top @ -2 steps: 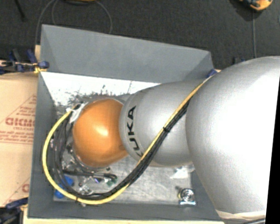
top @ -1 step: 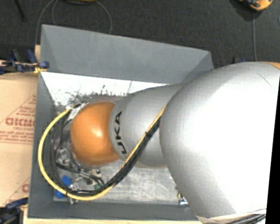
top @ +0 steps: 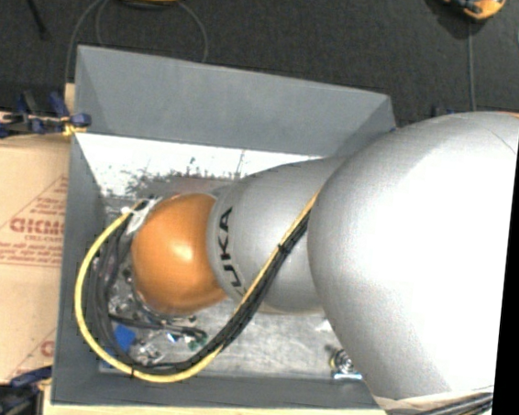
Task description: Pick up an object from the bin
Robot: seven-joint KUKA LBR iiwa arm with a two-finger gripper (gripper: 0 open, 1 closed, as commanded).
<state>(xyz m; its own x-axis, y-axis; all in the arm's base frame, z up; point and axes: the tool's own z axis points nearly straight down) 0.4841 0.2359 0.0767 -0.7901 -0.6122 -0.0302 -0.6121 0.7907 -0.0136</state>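
One blue thing [top: 121,336] lies beside the claw [top: 150,331], one small metal piece [top: 344,366] well apart. The claw's width cannot be told.

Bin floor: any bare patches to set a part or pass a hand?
Bare strip along the back wall, above the orange cover. Another by the front wall, between yellow cable and small metal piece. Crowded lower left: blue thing and clutter.

Grey bin [top: 224,106], orange wrist cover [top: 174,253]
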